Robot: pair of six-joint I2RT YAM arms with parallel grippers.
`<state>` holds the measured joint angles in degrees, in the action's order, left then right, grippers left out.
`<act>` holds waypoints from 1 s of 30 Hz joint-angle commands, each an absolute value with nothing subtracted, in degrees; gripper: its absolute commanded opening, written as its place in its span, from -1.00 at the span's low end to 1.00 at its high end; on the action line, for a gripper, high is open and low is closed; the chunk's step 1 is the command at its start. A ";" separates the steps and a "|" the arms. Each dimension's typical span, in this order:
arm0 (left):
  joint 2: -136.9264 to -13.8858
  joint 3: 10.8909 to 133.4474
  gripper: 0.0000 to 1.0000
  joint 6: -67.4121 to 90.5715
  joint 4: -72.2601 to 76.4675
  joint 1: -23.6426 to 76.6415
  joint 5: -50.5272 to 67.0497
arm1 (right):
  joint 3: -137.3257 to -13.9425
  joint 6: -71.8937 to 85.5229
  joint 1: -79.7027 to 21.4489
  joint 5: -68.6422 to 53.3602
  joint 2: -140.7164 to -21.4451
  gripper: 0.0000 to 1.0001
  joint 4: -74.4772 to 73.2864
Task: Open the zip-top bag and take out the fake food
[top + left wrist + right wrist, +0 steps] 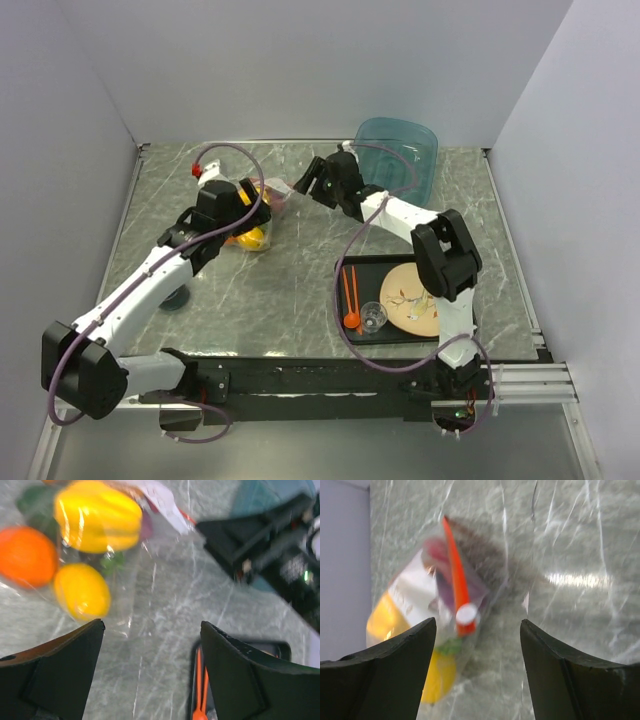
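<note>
The left gripper point(151, 625) is wide open and holds nothing. Just past its tips, the zip-top bag point(410, 592) lies on the table point(290, 290) with the fake food point(97, 515) inside (a yellow pepper, a lemon, an orange and something green). Its orange zip strip point(456, 575) faces the right gripper point(477, 622), which is open too and grips nothing.

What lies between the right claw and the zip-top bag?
Only bare tabletop; the right wrist view shows the zip-top bag just ahead of the right claw.
</note>
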<state>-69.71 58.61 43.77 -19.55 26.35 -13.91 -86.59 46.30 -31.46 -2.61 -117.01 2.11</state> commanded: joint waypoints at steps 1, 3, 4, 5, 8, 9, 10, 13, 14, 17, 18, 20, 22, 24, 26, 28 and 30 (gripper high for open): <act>-68.38 54.42 0.61 46.22 -15.48 27.94 -6.24 | -95.77 49.13 -30.41 -4.74 -120.84 0.48 3.17; -67.94 52.31 0.59 48.51 -14.07 30.49 -6.68 | -98.34 49.13 -30.32 -5.18 -123.21 0.47 1.77; -67.94 50.38 0.59 49.21 -12.67 31.11 -6.51 | -100.18 49.13 -30.32 -5.45 -124.01 0.47 1.58; -68.37 49.49 0.58 50.78 -11.87 31.64 -6.24 | -101.07 49.30 -30.41 -5.71 -124.71 0.47 1.41; -69.52 47.38 0.54 53.43 -9.94 31.64 -6.32 | -104.76 49.04 -30.41 -6.76 -127.17 0.25 0.35; -69.96 47.20 0.51 53.96 -9.76 31.64 -7.29 | -105.29 48.96 -30.50 -7.12 -128.05 0.16 -1.04; -70.48 47.20 0.51 54.40 -9.67 31.64 -10.08 | -105.81 48.78 -30.50 -7.38 -128.14 0.05 -1.40; -73.73 47.98 0.48 55.72 -9.84 30.41 -14.12 | -103.29 48.60 -30.50 -7.47 -127.18 -0.20 -1.14; -75.39 47.99 0.48 56.24 -9.84 29.45 -15.28 | -102.23 48.43 -30.50 -7.47 -126.66 -0.34 -0.79; -78.56 47.73 0.44 57.04 -9.67 26.73 -19.67 | -97.75 47.55 -31.02 -7.82 -123.93 -0.55 -0.18; -79.36 47.72 0.41 57.30 -9.75 25.76 -20.38 | -96.52 47.03 -31.37 -7.56 -122.45 -0.57 -0.18; -81.38 47.81 0.39 57.74 -9.67 23.21 -21.61 | -92.65 46.06 -32.34 -7.12 -120.77 -0.63 1.56; -82.00 47.64 0.36 57.48 -9.41 21.28 -22.41 | -88.36 45.97 -33.04 -7.90 -118.48 -0.63 2.63; -82.09 47.46 0.33 57.39 -9.23 20.05 -23.46 | -84.14 46.05 -33.57 -8.70 -116.29 -0.64 4.13; -82.09 47.55 0.32 56.95 -9.23 17.85 -24.17 | -81.31 46.14 -34.97 -9.58 -113.75 -0.64 5.79; -83.05 47.81 0.31 56.26 -8.36 14.61 -23.73 | -78.32 45.62 -36.12 -10.36 -112.42 -0.63 6.50; -84.19 49.12 0.29 55.81 -8.44 12.49 -21.90 | -76.04 45.35 -37.53 -10.37 -110.40 -0.61 6.50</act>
